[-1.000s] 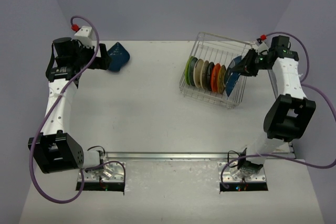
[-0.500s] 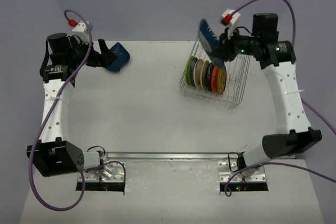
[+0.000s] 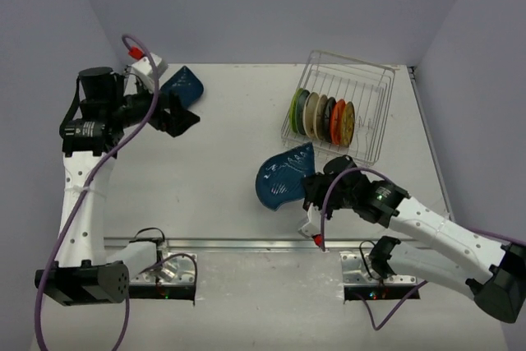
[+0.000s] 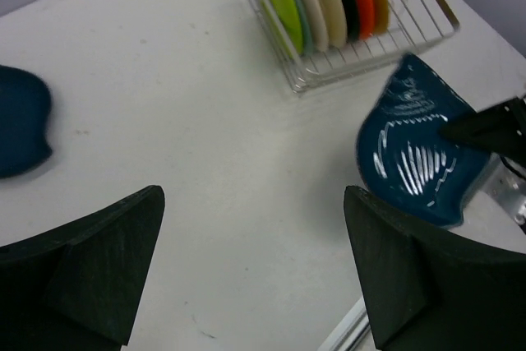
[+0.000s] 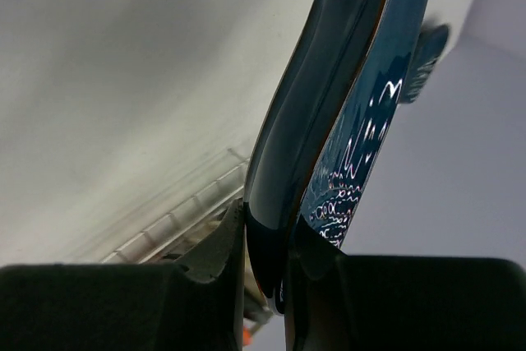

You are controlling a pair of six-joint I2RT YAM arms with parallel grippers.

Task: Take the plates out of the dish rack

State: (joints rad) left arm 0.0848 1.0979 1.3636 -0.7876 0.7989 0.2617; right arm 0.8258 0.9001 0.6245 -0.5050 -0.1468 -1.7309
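The dish rack stands at the back right with several round plates upright in it, from lime green to brownish-yellow. My right gripper is shut on the rim of a dark blue teardrop plate, held tilted low over the table's front middle. In the right wrist view that plate is pinched edge-on between the fingers. A second dark blue plate lies flat at the back left. My left gripper hovers open just beside it, nothing between its fingers.
The left wrist view looks across the table to the rack, the held plate and the flat plate. A metal rail runs along the near edge between the arm bases. Purple walls close in the table.
My right arm lifted the dark blue plate out of the rack and swung it down to the front middle. My left gripper moved up and to the right, still near the flat blue plate.
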